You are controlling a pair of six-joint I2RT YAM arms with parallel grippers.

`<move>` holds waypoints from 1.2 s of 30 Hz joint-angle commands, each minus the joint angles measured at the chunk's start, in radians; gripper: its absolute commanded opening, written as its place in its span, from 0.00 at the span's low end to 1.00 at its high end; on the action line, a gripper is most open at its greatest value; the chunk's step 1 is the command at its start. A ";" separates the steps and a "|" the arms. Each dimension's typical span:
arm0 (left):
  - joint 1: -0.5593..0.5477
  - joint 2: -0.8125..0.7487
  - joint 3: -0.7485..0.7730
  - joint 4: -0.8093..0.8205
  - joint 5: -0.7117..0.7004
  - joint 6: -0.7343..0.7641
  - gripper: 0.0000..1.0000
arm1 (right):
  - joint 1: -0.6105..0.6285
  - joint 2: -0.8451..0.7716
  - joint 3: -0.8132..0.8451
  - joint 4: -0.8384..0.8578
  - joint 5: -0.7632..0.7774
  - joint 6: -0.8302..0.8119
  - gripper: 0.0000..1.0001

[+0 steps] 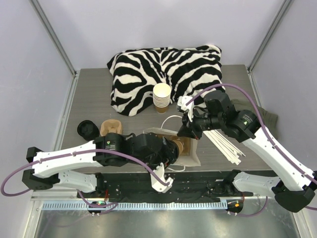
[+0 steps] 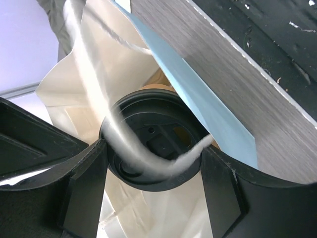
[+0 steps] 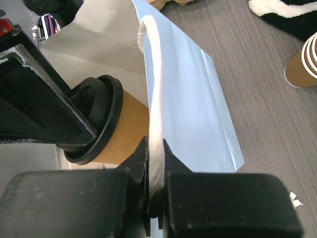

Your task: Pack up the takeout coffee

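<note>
Paper bag (image 3: 188, 114) pinched by the right hand (image 3: 154, 148); takeout coffee (image 3: 121, 126), grasped by the left hand (image 2: 153, 168), could be snagged on the bag's cord (image 2: 163, 166).

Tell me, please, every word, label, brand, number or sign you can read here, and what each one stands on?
No text can be read in any view.
Tiny green marks on the left arm and the right arm: too small to read.
No print shows on the takeout coffee, the paper bag or the stack of paper cups.
</note>
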State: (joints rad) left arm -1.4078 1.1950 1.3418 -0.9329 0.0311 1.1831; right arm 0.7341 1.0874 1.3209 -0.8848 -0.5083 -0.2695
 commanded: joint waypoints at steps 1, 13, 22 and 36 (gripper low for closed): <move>-0.005 -0.014 0.002 0.014 -0.020 0.053 0.22 | 0.008 0.005 0.037 0.069 -0.029 0.045 0.01; 0.046 0.025 -0.036 0.048 -0.002 -0.068 0.20 | 0.080 -0.035 0.040 0.092 0.008 0.087 0.01; 0.139 -0.009 -0.056 0.114 0.093 -0.302 0.20 | 0.088 -0.087 -0.003 0.121 0.074 0.095 0.01; 0.142 -0.199 -0.208 0.255 0.098 -0.205 0.21 | 0.088 -0.107 -0.063 0.149 0.091 0.038 0.01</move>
State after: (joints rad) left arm -1.2667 1.0431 1.1591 -0.7544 0.0963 0.9031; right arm 0.8165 0.9943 1.2621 -0.8043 -0.4343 -0.2108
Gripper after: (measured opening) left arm 0.718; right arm 0.045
